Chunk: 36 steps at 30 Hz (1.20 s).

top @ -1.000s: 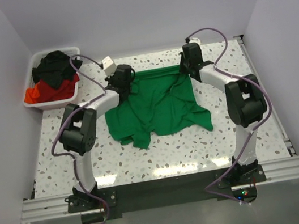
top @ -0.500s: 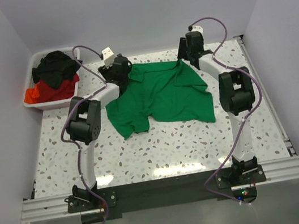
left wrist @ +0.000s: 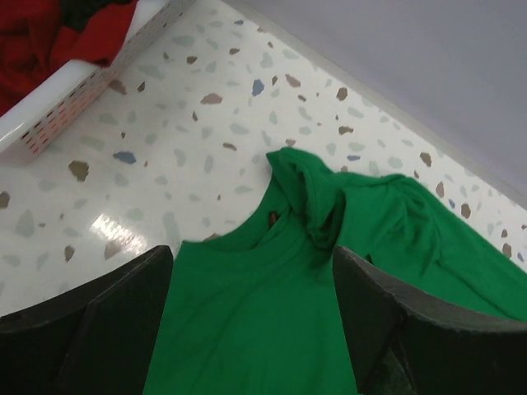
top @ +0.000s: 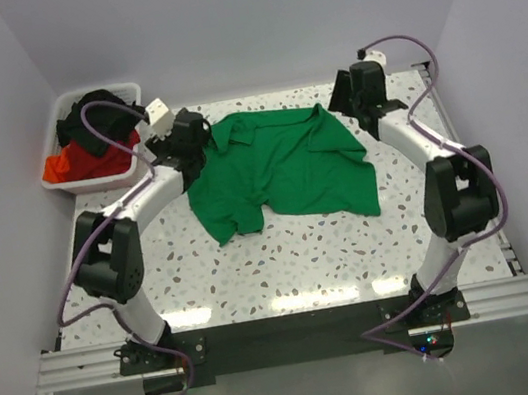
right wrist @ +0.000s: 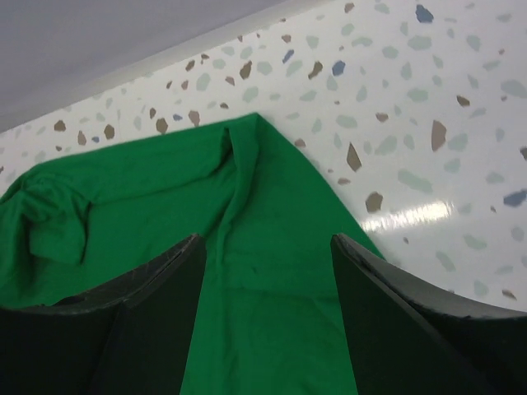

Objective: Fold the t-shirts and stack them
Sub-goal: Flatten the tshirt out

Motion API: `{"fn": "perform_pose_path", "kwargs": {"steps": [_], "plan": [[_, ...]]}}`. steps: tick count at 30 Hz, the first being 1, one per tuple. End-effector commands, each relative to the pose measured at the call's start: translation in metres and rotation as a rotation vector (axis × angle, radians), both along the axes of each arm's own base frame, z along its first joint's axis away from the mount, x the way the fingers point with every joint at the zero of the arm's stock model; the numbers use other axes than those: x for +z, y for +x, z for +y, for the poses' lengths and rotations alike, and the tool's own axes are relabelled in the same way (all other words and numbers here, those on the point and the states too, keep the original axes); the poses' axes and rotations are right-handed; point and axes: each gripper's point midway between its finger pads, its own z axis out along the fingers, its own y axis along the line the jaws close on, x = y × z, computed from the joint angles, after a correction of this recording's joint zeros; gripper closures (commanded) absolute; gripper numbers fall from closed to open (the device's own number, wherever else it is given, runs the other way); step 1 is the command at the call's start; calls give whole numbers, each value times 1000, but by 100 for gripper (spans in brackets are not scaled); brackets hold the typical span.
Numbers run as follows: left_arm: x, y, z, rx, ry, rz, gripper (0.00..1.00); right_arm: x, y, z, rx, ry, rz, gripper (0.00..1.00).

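Observation:
A bright green t-shirt point(top: 285, 169) lies spread, still wrinkled, on the speckled table; its collar and a bunched sleeve show in the left wrist view point(left wrist: 329, 214). My left gripper point(top: 191, 137) hovers open over the shirt's far-left edge point(left wrist: 251, 267), nothing between its fingers. My right gripper point(top: 353, 93) hangs open by the far-right corner point(right wrist: 266, 247), above green cloth point(right wrist: 165, 189) and holding nothing. Black point(top: 99, 119) and red point(top: 86, 164) t-shirts lie heaped in the bin.
A white plastic bin point(top: 89, 182) stands at the far left corner, its rim also in the left wrist view point(left wrist: 74, 90). Walls close the table on the left, back and right. Purple cables arch over both arms.
Both grippers were shut on the green shirt's far edge and have opened and let go. The shirt now lies flatter and further back. Both arms have swung outward.

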Motion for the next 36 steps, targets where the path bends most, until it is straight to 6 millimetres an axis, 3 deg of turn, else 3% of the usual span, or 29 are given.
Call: {"fn": "perform_pose_path", "kwargs": {"steps": [1, 4, 5, 6, 10, 15, 20, 24, 29, 36], "plan": [[-37, -55, 1, -28, -105, 166, 17, -18, -54, 8, 9, 69, 81, 33], [-51, -81, -3, -67, -165, 211, 18, -31, -87, 11, 29, 47, 133, 33], [-45, -87, -6, -85, -191, 191, 19, -35, -94, 12, 34, 46, 143, 33], [-60, -99, -5, -95, -198, 223, 20, -47, -107, 14, 45, 44, 170, 33], [-82, -123, -12, -146, -254, 277, 24, -51, -133, 23, 95, 61, 175, 33], [-111, -145, -20, -203, -294, 349, 45, -61, -161, 47, 192, 45, 197, 33], [-118, -148, -26, -247, -292, 372, 63, -79, -172, 73, 271, 16, 237, 33], [-120, -148, -28, -266, -268, 391, 64, -95, -173, 86, 299, 20, 266, 34], [-129, -147, -17, -222, -214, 425, 66, -106, -168, 93, 312, 21, 294, 34], [-132, -142, 6, -113, -123, 413, 96, -121, -165, 94, 310, 15, 326, 37]]}}
